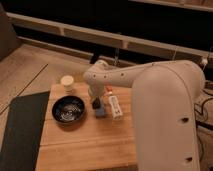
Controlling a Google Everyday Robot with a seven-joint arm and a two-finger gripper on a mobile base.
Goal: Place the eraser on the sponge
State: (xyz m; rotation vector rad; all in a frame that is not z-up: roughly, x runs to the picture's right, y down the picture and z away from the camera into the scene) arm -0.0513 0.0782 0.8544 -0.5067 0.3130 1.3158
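The blue-grey sponge [100, 112] lies on the wooden table [85, 140], just right of the black bowl. My gripper [95, 102] hangs right above the sponge's back-left part, under the white arm [150, 85]. A small dark block, the eraser [96, 104], shows at the gripper's tip, touching or just above the sponge. I cannot make out whether it is still held.
A black bowl [68, 110] sits left of the sponge. A white tube with a red end [114, 104] lies right of the sponge. A small pale cup [67, 83] stands at the table's back left. A dark mat [22, 125] borders the table's left edge.
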